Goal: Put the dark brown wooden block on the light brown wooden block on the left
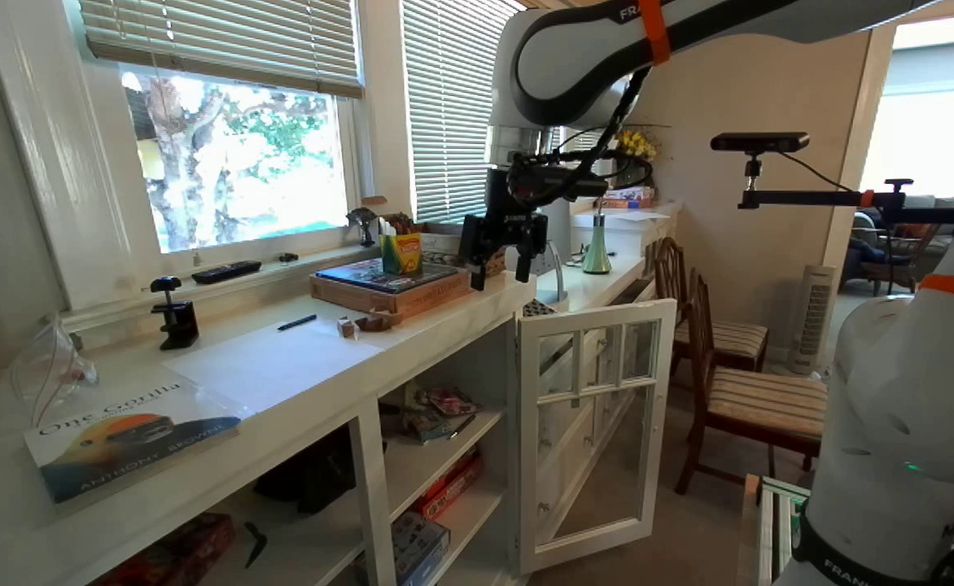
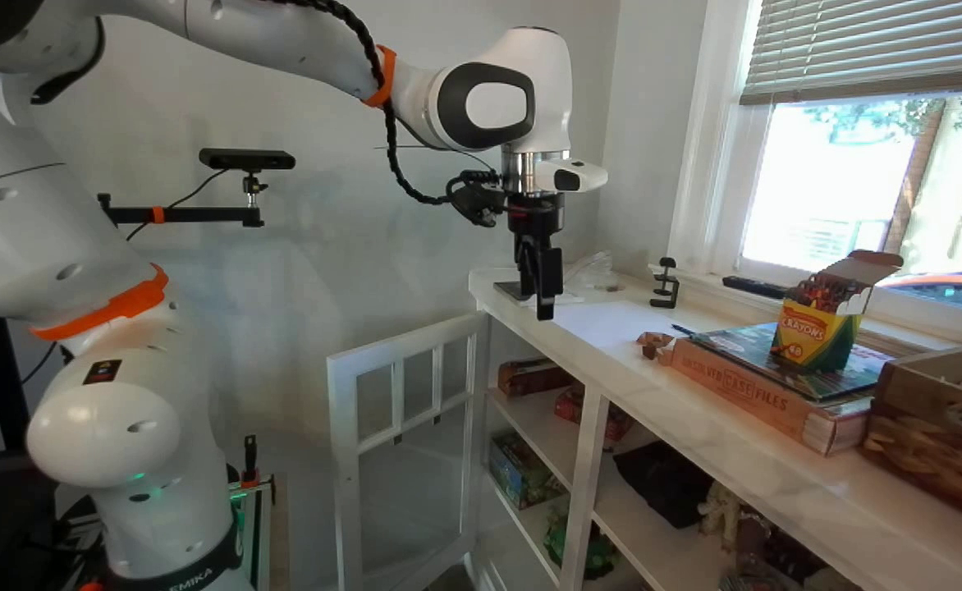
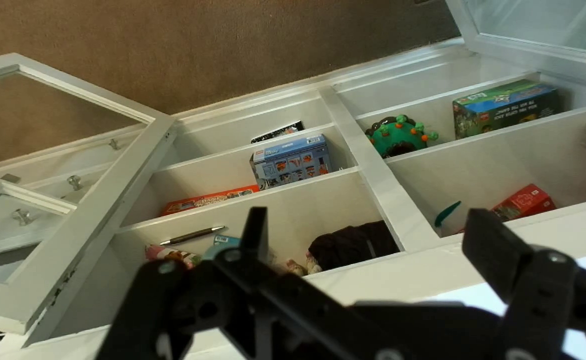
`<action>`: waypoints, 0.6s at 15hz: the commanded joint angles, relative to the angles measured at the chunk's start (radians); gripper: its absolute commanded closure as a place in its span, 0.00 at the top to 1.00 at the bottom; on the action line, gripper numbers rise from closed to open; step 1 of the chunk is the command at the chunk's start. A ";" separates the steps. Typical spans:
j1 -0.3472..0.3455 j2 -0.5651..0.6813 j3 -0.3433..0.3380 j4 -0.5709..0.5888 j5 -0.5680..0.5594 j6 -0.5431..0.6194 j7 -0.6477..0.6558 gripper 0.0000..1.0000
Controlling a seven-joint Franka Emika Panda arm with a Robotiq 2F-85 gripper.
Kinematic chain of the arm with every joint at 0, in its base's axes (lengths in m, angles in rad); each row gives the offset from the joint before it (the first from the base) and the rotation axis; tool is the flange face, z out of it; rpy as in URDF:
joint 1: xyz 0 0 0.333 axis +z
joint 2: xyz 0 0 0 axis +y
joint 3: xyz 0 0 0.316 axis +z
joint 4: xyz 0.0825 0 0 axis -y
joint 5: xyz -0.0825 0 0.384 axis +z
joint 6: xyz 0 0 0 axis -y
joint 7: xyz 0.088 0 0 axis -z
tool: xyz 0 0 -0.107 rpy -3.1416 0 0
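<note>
Several small brown wooden blocks lie close together on the counter by the edge of a paper sheet. In an exterior view a lighter block [image 1: 347,328] sits left of a darker brown block [image 1: 374,324]. The blocks [image 2: 655,344] also show as a small cluster in an exterior view, where I cannot separate them surely. My gripper [image 1: 501,273] hangs above the counter's front edge, pointing down, apart from the blocks. It also shows in an exterior view [image 2: 547,305]. In the wrist view the gripper [image 3: 370,230] has its fingers wide apart with nothing between them. The blocks are out of the wrist view.
A flat game box [image 1: 396,293] bearing a crayon box [image 1: 401,253] stands beside the blocks. White paper [image 1: 273,362], a pen [image 1: 296,322], a book [image 1: 131,435] and a black clamp [image 1: 176,317] are on the counter. An open cabinet door [image 1: 595,435] sticks out below.
</note>
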 commanded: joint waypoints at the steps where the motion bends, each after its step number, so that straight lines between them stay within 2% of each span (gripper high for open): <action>1: -0.003 0.000 0.002 0.001 0.001 -0.002 -0.001 1.00; 4: 0.004 0.009 -0.007 0.005 0.015 0.050 -0.027 1.00; 9: 0.066 0.071 -0.030 0.031 0.059 0.350 -0.225 1.00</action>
